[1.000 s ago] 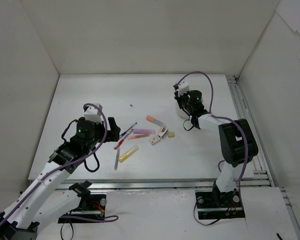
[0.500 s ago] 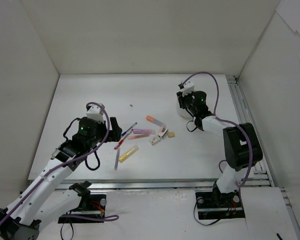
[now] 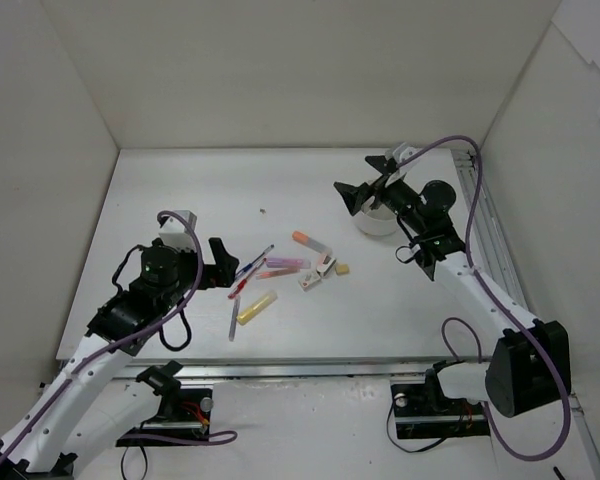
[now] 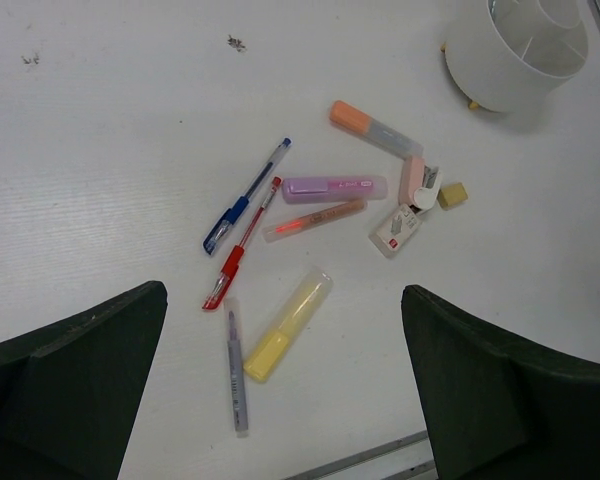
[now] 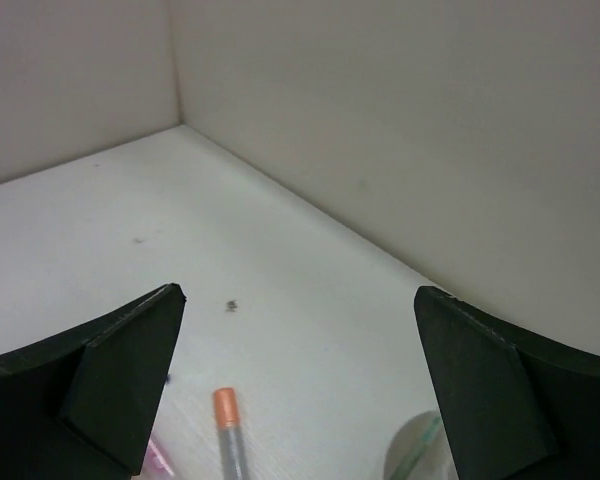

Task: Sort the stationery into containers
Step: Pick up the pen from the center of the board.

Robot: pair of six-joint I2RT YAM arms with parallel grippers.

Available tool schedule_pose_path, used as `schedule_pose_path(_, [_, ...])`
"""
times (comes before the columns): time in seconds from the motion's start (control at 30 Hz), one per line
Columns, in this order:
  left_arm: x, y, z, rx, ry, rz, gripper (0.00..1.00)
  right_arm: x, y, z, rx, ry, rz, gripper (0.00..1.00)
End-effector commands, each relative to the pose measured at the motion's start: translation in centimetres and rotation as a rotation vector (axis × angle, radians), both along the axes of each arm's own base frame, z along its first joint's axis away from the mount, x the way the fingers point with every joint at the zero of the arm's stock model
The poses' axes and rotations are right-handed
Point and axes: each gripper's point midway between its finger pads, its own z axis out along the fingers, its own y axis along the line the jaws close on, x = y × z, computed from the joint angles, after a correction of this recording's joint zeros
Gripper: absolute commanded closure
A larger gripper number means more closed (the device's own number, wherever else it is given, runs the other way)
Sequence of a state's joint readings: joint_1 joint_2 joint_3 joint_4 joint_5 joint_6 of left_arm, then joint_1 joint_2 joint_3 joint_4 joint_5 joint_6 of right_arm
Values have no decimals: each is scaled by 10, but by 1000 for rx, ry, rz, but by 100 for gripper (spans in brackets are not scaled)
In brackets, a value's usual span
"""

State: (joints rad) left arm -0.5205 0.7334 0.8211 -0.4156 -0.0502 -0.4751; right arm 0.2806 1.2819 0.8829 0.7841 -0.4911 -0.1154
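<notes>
Gaping wide, left gripper (image 4: 283,300) and right gripper (image 5: 298,292) were seen empty, pens (image 4: 245,197), markers (image 4: 335,187) were scattered on table (image 4: 100,150) near dish (image 4: 500,75)

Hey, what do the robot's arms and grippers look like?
Both the left arm and right arm have white links, black joints and a looping purple cable. A green light glows on the left wrist. The left gripper and right gripper have broad, dark, wedge-shaped fingers.

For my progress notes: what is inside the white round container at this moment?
Left wrist view: the white container shows bare dividers and nothing in the visible compartments. Its far part lies outside the picture, so unknown.
</notes>
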Motion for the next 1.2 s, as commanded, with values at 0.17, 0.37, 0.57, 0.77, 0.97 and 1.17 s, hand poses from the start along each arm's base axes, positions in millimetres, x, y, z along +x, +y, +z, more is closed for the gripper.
schedule_pose_path(0.17, [2,15,30,-47,-95,83,0,-38,64,-50,142,341,355,2])
schedule_pose_path(0.37, [4,24,-2,-9,40,176,0,-57,82,-125,-264,506,49,2])
schedule_pose_path(0.57, [-5,29,-32,-18,114,213,0,-96,126,-164,-432,492,213,2])
schedule_pose_path(0.77, [-21,43,-47,-25,153,277,0,-116,172,-209,-654,508,384,2])
schedule_pose_path(0.97, [-28,48,-60,-30,186,305,0,-116,194,-237,-719,550,449,2])
schedule_pose_path(1.17, [-30,49,-62,-45,169,301,0,-106,202,-254,-757,570,438,5])
